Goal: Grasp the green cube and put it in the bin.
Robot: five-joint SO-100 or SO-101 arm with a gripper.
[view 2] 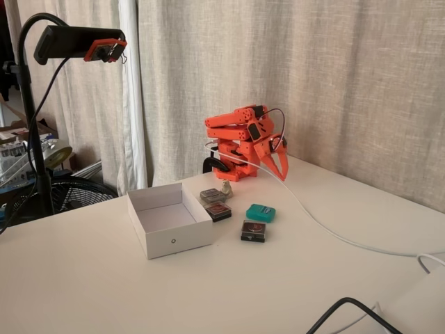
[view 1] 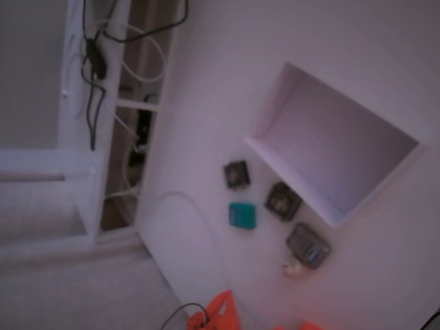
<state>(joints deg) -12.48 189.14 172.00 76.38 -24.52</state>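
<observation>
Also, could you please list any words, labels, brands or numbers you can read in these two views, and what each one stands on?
No text can be read in either fixed view.
Three dark square blocks: markings on their tops, too small and blurred to read.
Green cube: no print visible.
Bin: only a small round mark on its front wall, no lettering.

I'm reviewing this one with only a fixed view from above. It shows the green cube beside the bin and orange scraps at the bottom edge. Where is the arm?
Observer: In a fixed view from the side, the arm sits folded up behind the dark blocks.
Operator: Is the gripper near the cube?
Observer: No. The gripper hangs tip-down, clear of the green cube, with nothing visible in it.
Operator: How tall is the bin?
Observer: The bin has walls clearly higher than the cube.
</observation>
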